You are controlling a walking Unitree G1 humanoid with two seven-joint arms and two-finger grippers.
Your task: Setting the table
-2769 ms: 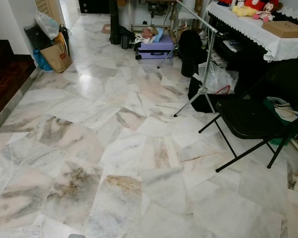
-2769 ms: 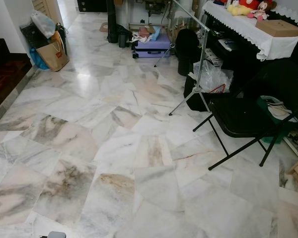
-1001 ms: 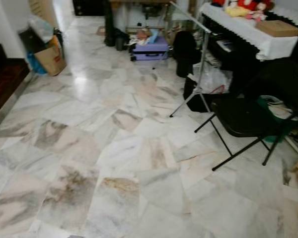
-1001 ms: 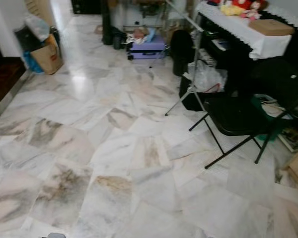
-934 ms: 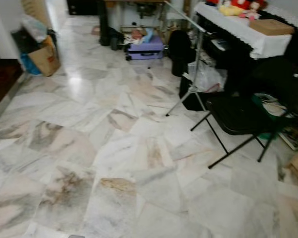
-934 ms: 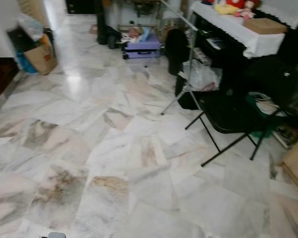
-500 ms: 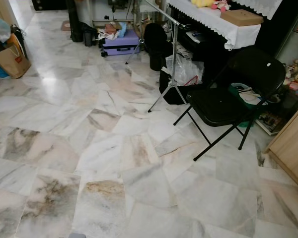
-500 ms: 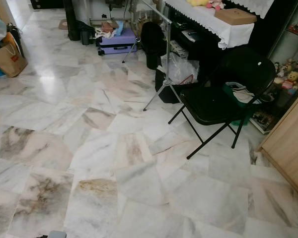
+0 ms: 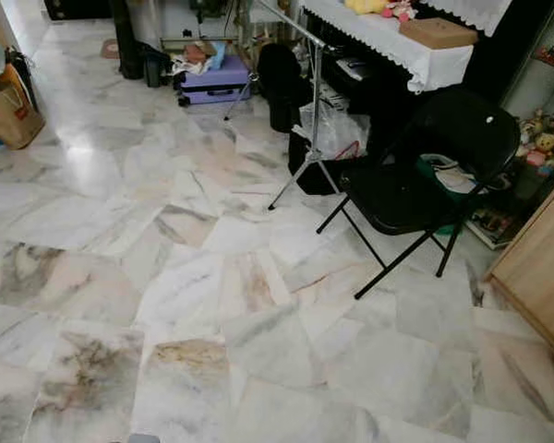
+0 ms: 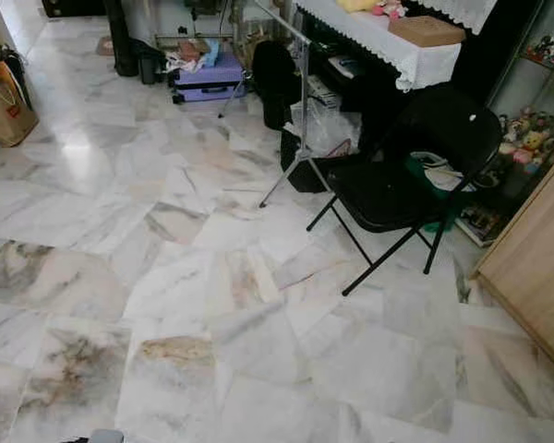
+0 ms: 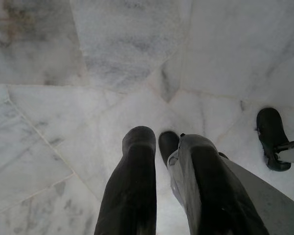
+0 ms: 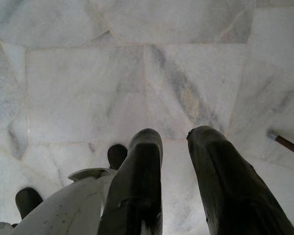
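A marble floor [image 9: 212, 277] of pale, veined slabs is seen across the whole foreground. One black folding chair [image 9: 415, 185] is set on it to the right, seat bare. One silver tripod stand [image 9: 309, 120] is planted just beside the chair, on its far side, with one clear plastic bag [image 9: 332, 129] near its legs. One desk [image 9: 388, 37] covered by a white lace-edged cloth is placed beyond the chair; one brown cardboard box [image 9: 436, 31] is rested on the cloth, and soft toys, uncounted, are lying at the far end. One purple suitcase [image 9: 214, 81] is laid flat on the floor at the far side of the room. One brown paper bag [image 9: 9, 115] is stood at the far left. One light wooden cabinet [image 9: 540, 268] is cut off at the right edge, with a shelf of small figurines [image 9: 540, 138] behind it.

No tableware for the setting can be made out anywhere.

Both arms are hung down over the floor. In the left wrist view the left pincer [image 11: 159, 147] is pointed at the marble, its two black fingers held slightly apart with nothing between them. In the right wrist view the right pincer [image 12: 174, 142] is likewise pointed down, its two fingers parted by a narrow gap, nothing held. Two dark robot feet [image 11: 272, 137] are noted on the slabs below.
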